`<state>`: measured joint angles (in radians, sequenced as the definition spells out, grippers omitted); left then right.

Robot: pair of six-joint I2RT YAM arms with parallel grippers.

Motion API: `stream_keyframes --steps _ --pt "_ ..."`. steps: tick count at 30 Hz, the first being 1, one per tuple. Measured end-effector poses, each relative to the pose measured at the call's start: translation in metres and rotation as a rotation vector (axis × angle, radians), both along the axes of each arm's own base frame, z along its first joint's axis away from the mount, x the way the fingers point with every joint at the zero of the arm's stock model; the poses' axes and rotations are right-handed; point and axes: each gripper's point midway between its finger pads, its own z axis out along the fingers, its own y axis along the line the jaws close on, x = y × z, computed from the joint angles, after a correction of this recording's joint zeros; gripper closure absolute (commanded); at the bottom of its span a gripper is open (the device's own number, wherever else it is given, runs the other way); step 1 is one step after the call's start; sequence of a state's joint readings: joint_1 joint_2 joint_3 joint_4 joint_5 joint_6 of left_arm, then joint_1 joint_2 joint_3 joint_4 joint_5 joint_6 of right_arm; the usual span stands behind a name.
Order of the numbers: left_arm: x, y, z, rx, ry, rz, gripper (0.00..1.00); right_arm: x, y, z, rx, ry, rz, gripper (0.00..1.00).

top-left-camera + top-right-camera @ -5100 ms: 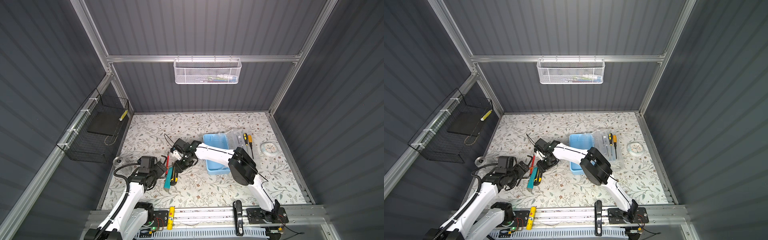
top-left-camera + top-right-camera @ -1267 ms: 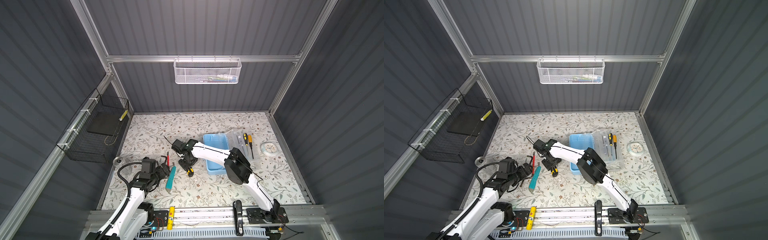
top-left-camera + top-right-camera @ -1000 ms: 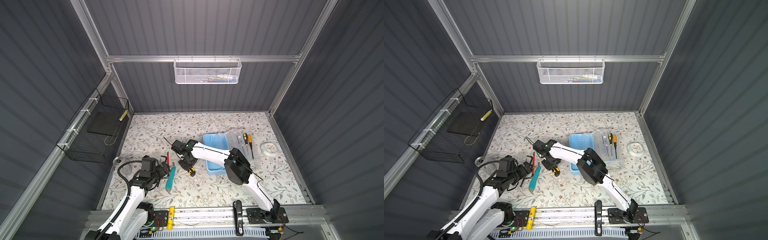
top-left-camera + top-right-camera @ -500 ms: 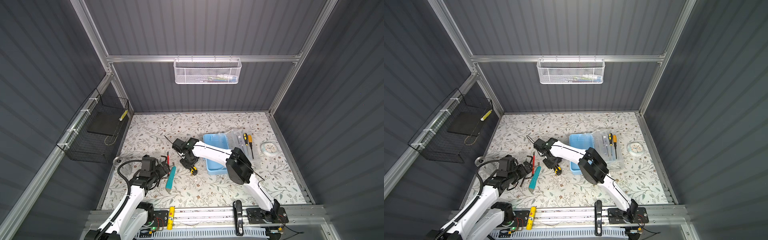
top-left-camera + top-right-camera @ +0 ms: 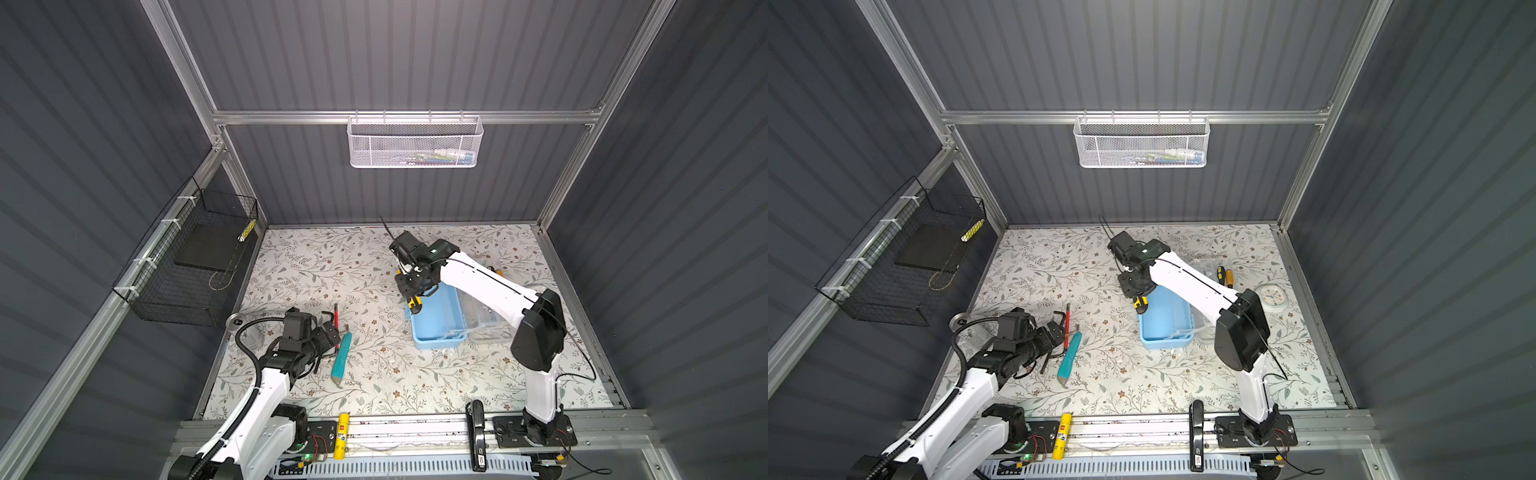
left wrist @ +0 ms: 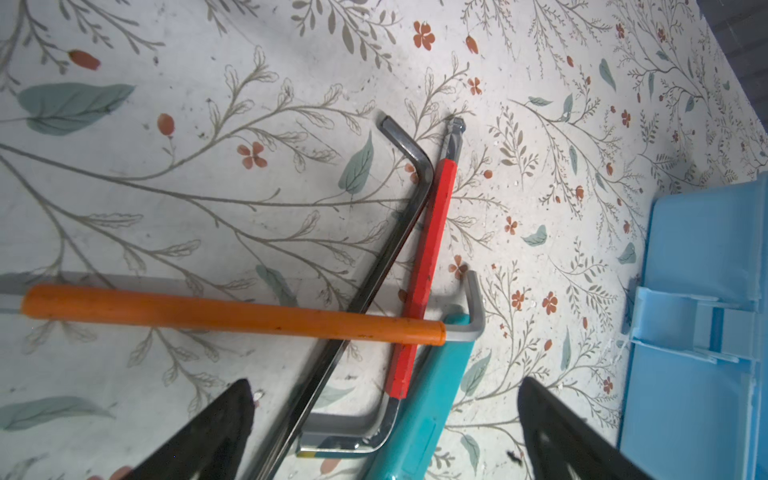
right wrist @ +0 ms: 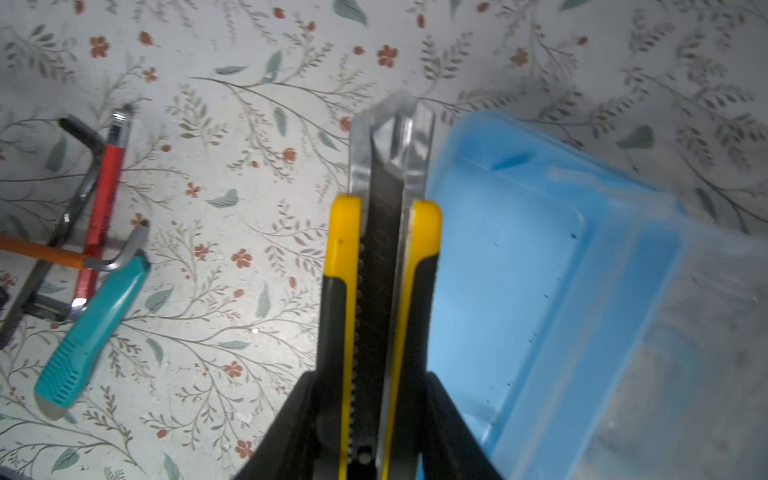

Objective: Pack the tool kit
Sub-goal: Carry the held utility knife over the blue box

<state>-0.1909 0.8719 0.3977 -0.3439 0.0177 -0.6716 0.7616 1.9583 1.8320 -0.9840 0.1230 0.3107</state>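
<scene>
Well, yellow-black utility knife (image 7: 380, 270), light-blue box (image 7: 519, 270)

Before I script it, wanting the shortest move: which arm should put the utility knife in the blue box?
Right: the right pincer grips the utility knife beside the blue box; left pincer hangs open over hex keys.

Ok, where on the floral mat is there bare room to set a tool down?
Bare: the floral mat between the back wall and the metal hex keys; the front strip between the teal-handled utility knife, the light-blue plastic box and the front rail. Crowded: around the hex keys, and beside the box's clear plastic lid with the yellow-black screwdrivers.
</scene>
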Motion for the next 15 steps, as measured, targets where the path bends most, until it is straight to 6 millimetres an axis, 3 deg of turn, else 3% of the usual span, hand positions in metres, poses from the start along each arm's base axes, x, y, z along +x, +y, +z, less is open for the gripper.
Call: stream_keyframes --steps 7,11,15 --pt "0.004 0.000 0.002 0.016 0.001 -0.011 0.01 -0.001 -0.081 -0.004 -0.020 0.007 -0.176 0.74" --pt "0.008 0.000 0.006 0.023 -0.005 -0.016 0.01 -0.003 -0.105 -0.005 -0.021 0.000 -0.231 0.74" --pt "0.009 0.001 0.008 0.031 -0.012 -0.016 0.00 0.001 -0.113 -0.014 -0.032 0.005 -0.252 0.74"
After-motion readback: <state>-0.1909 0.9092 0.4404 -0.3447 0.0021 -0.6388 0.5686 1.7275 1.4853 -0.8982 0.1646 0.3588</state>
